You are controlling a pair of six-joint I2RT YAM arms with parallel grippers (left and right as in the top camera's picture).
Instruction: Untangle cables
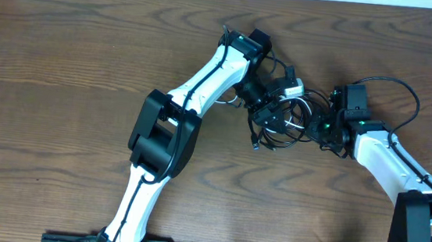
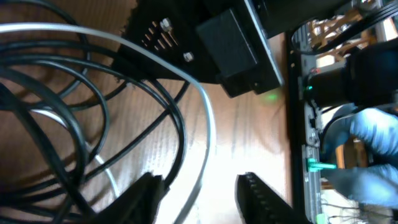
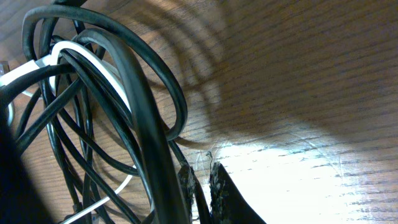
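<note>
Straddling the white cable (image 2: 208, 124) with jaws apart, the left end effector (image 2: 199, 180) seems set to draw it from the cables (image 1: 283, 119) tangled on the desk (image 1: 88, 63); the right end effector (image 3: 202, 177), pressed shut beside them, likely steadies the heap.

One left end effector (image 2: 198, 200), one right end effector (image 3: 202, 186), one table (image 1: 64, 61). One white cable (image 3: 93, 59). Perhaps three or four black cables (image 3: 140, 106), too tangled to count surely.

surface: wooden table (image 1: 64, 61) | on it: tangled black and white cables (image 1: 284, 128)
</note>
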